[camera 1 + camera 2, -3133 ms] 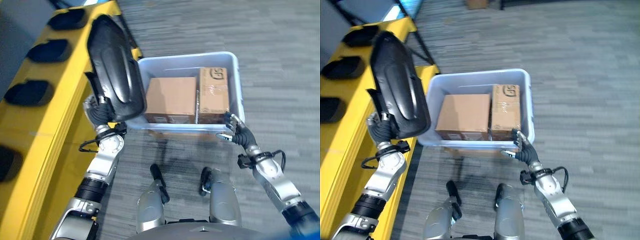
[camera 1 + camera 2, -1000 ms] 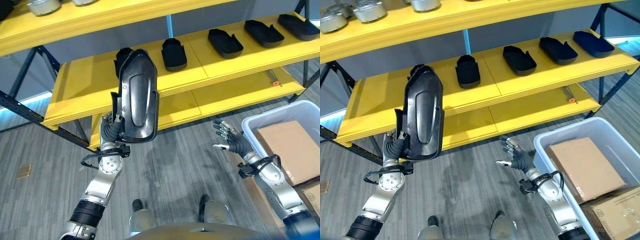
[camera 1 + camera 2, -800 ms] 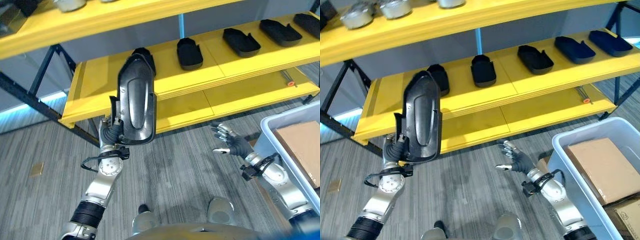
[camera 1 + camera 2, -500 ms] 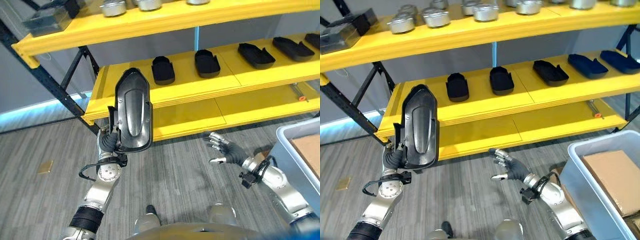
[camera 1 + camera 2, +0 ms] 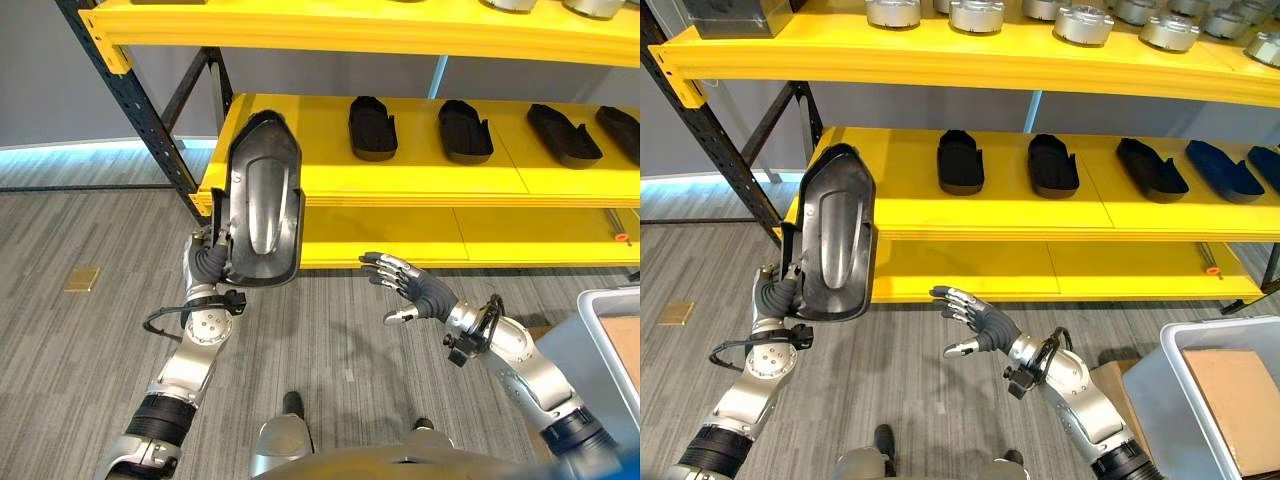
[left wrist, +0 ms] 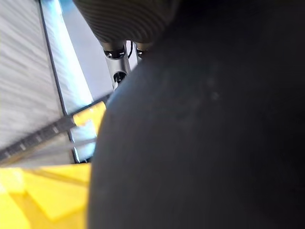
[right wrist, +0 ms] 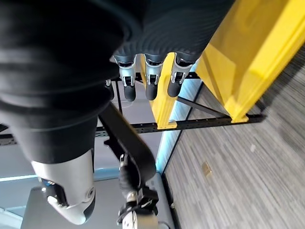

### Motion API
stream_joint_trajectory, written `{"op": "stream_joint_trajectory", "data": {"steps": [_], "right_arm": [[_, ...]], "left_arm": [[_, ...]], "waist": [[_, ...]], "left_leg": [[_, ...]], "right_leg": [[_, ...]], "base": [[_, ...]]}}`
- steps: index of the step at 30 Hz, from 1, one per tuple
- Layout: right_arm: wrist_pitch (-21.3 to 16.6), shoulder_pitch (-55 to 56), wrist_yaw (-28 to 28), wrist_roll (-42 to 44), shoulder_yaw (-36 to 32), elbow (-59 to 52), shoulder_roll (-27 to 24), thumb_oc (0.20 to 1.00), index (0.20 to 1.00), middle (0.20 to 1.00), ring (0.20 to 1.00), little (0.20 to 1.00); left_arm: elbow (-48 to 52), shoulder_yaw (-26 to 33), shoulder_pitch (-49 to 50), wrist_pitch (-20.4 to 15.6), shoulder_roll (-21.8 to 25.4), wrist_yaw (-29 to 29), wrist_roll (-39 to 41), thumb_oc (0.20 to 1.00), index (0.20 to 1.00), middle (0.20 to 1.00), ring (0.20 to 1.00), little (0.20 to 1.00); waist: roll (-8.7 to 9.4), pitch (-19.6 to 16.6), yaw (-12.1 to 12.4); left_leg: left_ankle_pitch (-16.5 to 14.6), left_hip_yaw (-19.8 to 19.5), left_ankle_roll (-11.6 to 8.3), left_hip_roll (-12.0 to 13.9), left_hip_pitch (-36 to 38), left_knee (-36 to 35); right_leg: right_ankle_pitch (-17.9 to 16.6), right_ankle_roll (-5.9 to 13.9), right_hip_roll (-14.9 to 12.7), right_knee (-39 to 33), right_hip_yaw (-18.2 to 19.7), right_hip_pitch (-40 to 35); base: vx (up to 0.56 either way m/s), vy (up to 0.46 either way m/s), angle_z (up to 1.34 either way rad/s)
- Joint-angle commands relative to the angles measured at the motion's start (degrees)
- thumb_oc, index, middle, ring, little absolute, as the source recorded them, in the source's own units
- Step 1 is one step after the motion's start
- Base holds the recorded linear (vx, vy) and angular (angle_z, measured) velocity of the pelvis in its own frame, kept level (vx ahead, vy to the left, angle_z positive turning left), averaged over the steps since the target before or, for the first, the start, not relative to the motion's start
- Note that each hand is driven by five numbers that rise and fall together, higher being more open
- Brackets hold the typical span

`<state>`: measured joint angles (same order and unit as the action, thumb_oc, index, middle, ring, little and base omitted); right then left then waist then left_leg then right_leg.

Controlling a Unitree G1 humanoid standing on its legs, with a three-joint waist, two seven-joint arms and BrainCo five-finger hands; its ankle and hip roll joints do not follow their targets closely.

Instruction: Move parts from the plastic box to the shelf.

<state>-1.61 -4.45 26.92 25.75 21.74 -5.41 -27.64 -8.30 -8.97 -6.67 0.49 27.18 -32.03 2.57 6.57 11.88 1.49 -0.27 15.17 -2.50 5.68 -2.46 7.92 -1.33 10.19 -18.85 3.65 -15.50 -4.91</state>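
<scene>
The left hand [image 5: 775, 297] is closed around the lower edge of a large black moulded part [image 5: 834, 247] and carries it upright, nose up, in front of the yellow shelf [image 5: 902, 213]. Its fingers are mostly hidden behind the part in the head views; in the left wrist view the part's dark surface sits right against the hand. The right hand [image 5: 981, 320] hangs empty beside and below the part, fingers spread apart and relaxed, well clear of it.

Beyond the left hand, the middle shelf level already carries a row of similar black parts [image 5: 961, 161], each lying flat and nose-in. A bare stretch of yellow surface lies just behind the held part, left of that row — in my judgement the intended slot.

To do the step well, the left hand should tip the part from upright to flat, lift it clear of the shelf's front lip, and slide it in parallel to its neighbours with a like gap. The grip looks low on a tall item, so the right hand could steady the top.

The plastic box [image 5: 1210, 395] sits close beside the right arm with a cardboard carton [image 5: 1237, 395] inside.

Markings — no legible writing, label or brand on part, shelf or carton.
</scene>
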Motion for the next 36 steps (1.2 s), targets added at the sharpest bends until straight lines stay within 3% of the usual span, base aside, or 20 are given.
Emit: {"op": "stream_joint_trajectory", "data": {"steps": [1, 2, 3, 4, 5, 6, 8, 9, 10, 11, 12, 16, 17, 20, 24, 26, 30, 36], "right_arm": [[-2.9, -3.2, 2.3, 0.8, 1.3, -1.9, -0.4, 1.000, 1.000, 1.000, 1.000, 1.000], [-3.0, -3.4, 2.9, 1.0, 1.6, -1.5, -0.3, 1.000, 1.000, 1.000, 1.000, 1.000], [-3.2, -4.0, 3.8, 0.9, 2.3, -0.6, 0.0, 1.000, 1.000, 1.000, 1.000, 1.000], [-3.1, -4.1, 3.6, 1.0, 2.5, -0.7, -0.6, 1.000, 1.000, 1.000, 1.000, 1.000], [-2.6, -3.7, 3.7, 1.2, 2.1, -1.1, -1.4, 1.000, 1.000, 1.000, 1.000, 1.000], [-2.2, -3.4, 4.4, 1.4, 1.4, -1.3, -1.8, 1.000, 1.000, 1.000, 1.000, 1.000], [-2.3, -3.7, 5.5, 1.0, 0.9, -1.0, -2.2, 1.000, 1.000, 1.000, 1.000, 1.000], [-2.8, -3.8, 5.3, 0.7, 1.1, -0.8, -2.3, 1.000, 1.000, 1.000, 1.000, 1.000], [-3.2, -3.4, 4.6, 0.0, 1.0, -0.9, -2.6, 1.000, 1.000, 1.000, 1.000, 1.000], [-3.2, -3.2, 4.5, -0.1, 1.0, -1.0, -2.6, 1.000, 1.000, 1.000, 1.000, 1.000], [-3.5, -1.3, 3.9, -0.5, 0.7, -1.4, -3.1, 1.000, 1.000, 1.000, 1.000, 1.000], [-3.9, -0.4, 3.3, -0.4, 0.4, -1.4, -3.8, 1.000, 1.000, 1.000, 1.000, 1.000], [-4.3, -0.3, 2.9, -0.2, 0.3, -0.7, -4.0, 1.000, 1.000, 1.000, 1.000, 1.000], [-4.1, -0.4, 1.5, -2.5, 0.4, 0.4, -4.0, 1.000, 1.000, 1.000, 1.000, 1.000], [-4.2, -1.7, -0.4, -3.3, 0.7, 0.7, -4.9, 1.000, 1.000, 1.000, 1.000, 1.000], [-4.3, -1.9, -0.8, -3.4, 0.7, 0.7, -5.0, 1.000, 1.000, 1.000, 1.000, 1.000], [-4.0, -1.8, -3.3, -3.4, -0.8, -0.3, -6.2, 1.000, 1.000, 1.000, 1.000, 1.000], [-5.8, 0.3, -7.5, -4.0, -2.5, 1.2, -5.1, 1.000, 1.000, 1.000, 1.000, 1.000]], "left_arm": [[1.5, 1.5, -6.2, -1.9, -0.8, -0.5, -3.4, 0.200, 0.200, 0.200, 0.200, 0.200], [1.2, 1.7, -6.3, -1.7, -0.7, -0.7, -3.4, 0.200, 0.200, 0.200, 0.200, 0.200], [0.2, 1.7, -6.7, -1.7, -0.5, -0.9, -3.2, 0.200, 0.200, 0.200, 0.200, 0.200], [-0.6, 0.9, -7.7, -1.7, -0.9, -0.8, -3.5, 0.200, 0.200, 0.200, 0.200, 0.200], [-1.0, 0.3, -8.1, -1.7, -1.5, -0.7, -3.5, 0.200, 0.200, 0.200, 0.200, 0.200], [-0.8, 0.1, -8.0, -1.6, -1.8, -0.9, -3.4, 0.200, 0.200, 0.200, 0.200, 0.200], [0.3, 0.5, -7.4, -1.1, -2.2, -1.2, -4.1, 0.200, 0.200, 0.200, 0.200, 0.200], [0.7, 0.3, -7.3, -0.7, -2.3, -1.1, -3.7, 0.200, 0.200, 0.200, 0.200, 0.200], [0.6, -0.1, -7.3, -0.9, -2.3, -0.7, -3.7, 0.200, 0.200, 0.200, 0.200, 0.200], [0.6, -0.2, -7.2, -0.9, -2.4, -0.6, -3.7, 0.200, 0.200, 0.200, 0.200, 0.200], [0.7, -1.7, -5.4, -1.9, -2.2, 0.2, -3.9, 0.200, 0.200, 0.200, 0.200, 0.200], [0.9, -2.8, -5.1, -2.6, -2.4, -0.2, -4.8, 0.200, 0.200, 0.200, 0.200, 0.200], [0.7, -3.8, -5.6, -2.5, -2.9, -0.5, -5.4, 0.200, 0.200, 0.200, 0.200, 0.200], [0.9, -4.6, -5.5, -3.0, -3.8, -1.2, -4.7, 0.200, 0.200, 0.200, 0.200, 0.200], [2.7, -5.2, -5.2, -1.9, -3.6, 0.3, -4.7, 0.200, 0.200, 0.200, 0.200, 0.200], [2.6, -5.2, -5.3, -1.8, -3.6, 0.5, -4.6, 0.200, 0.200, 0.200, 0.200, 0.200], [3.8, -4.6, -4.8, -2.1, -3.4, 3.1, -5.0, 0.200, 0.200, 0.200, 0.200, 0.200], [4.8, -3.0, -4.0, -1.3, -3.7, 2.6, -5.0, 0.200, 0.200, 0.200, 0.200, 0.200]], "waist": [[-2.04, -1.1, 1.1], [-2.12, -1.1, 1.3], [-2.43, -1.3, 0.8], [-2.43, -1.2, -0.8], [-2.46, -1.2, -2.0], [-2.27, -1.3, -2.7], [-2.05, -1.0, -2.8], [-1.73, -0.7, -3.2], [-1.14, -0.5, -3.9], [-0.93, -0.4, -4.1], [0.12, 1.1, -5.5], [0.30, 1.6, -6.5], [0.39, 1.3, -7.1], [0.40, 0.6, -7.1], [-0.13, 0.0, -6.8], [-0.11, 0.0, -6.7], [-0.01, 0.1, -6.8], [-0.38, 0.0, -7.0]], "left_leg": [[-6.2, 0.8, 3.44, -1.1, 5.7, 0.5], [-6.1, 1.3, 3.70, -1.4, 6.5, -0.5], [-5.6, 1.5, 4.17, -2.1, 7.9, -2.8], [-4.6, 0.6, 4.81, -3.1, 7.8, -3.8], [-4.7, -0.6, 5.07, -4.2, 8.2, -4.4], [-4.8, -0.8, 5.24, -5.1, 8.6, -4.8], [-6.6, -0.6, 5.29, -6.5, 10.1, -5.4], [-6.9, -0.6, 5.78, -7.0, 10.0, -5.3], [-7.7, -1.7, 6.08, -7.7, 10.2, -4.9], [-8.0, -2.1, 6.15, -7.8, 10.4, -4.8], [-10.3, -6.0, 6.54, -8.4, 12.6, -3.5], [-11.6, -9.0, 6.98, -8.5, 13.3, -2.4], [-11.9, -10.9, 7.09, -8.8, 12.9, -1.6], [-12.6, -12.9, 6.38, -8.3, 12.6, -0.8], [-10.8, -13.0, 5.21, -6.7, 12.4, -3.1], [-10.6, -12.7, 5.05, -6.4, 12.2, -3.3], [-8.1, -9.5, 3.45, -2.9, 10.3, -3.0], [-4.3, -9.1, 2.21, -0.9, 7.2, 4.8]], "right_leg": [[-7.2, 1.60, -1.6, 5.6, -5.1, -1.3], [-7.8, 1.91, -1.7, 6.8, -5.4, -0.7], [-6.9, 1.77, 0.0, 9.1, -4.2, 0.9], [-3.3, 0.01, 5.6, 8.2, -1.3, 2.8], [-1.2, -0.47, 9.3, 7.3, 1.2, 4.0], [-1.4, -0.63, 10.3, 6.2, 1.4, 5.2], [-2.5, 0.32, 9.9, 2.9, -0.3, 7.1], [-5.4, 0.55, 9.6, 0.3, 0.3, 8.6], [-8.4, 1.40, 9.3, -2.8, 3.3, 10.3], [-9.3, 1.68, 9.1, -3.5, 4.1, 10.8], [-13.8, 3.02, 10.2, -8.4, 8.9, 15.4], [-13.2, 2.03, 12.3, -7.7, 12.4, 15.2], [-12.8, 1.14, 13.1, -7.0, 15.4, 15.3], [-10.1, -0.77, 14.3, -3.2, 17.9, 14.3], [-6.5, -2.92, 15.5, -2.2, 17.4, 12.2], [-6.1, -3.10, 15.5, -2.1, 17.1, 12.0], [-2.3, -5.07, 16.1, -0.2, 14.5, 10.3], [1.6, -7.87, 17.6, 2.4, 12.6, 8.4]], "base": [[0.03, 0.261, -0.44], [0.06, 0.306, -0.70], [0.04, 0.287, -0.80], [0.09, 0.280, -0.69], [0.10, 0.181, -0.35], [0.15, 0.134, 0.19], [0.15, 0.052, 0.76], [0.17, -0.060, 0.36], [0.12, -0.084, -0.01], [0.53, -0.246, 0.20], [0.49, -0.213, 0.38], [0.31, -0.144, 0.57], [0.26, -0.163, 0.70], [0.35, -0.233, 0.94], [0.24, -0.116, 0.59], [0.15, -0.091, 0.38], [0.25, -0.147, 0.38], [0.18, -0.172, 0.18]]}}
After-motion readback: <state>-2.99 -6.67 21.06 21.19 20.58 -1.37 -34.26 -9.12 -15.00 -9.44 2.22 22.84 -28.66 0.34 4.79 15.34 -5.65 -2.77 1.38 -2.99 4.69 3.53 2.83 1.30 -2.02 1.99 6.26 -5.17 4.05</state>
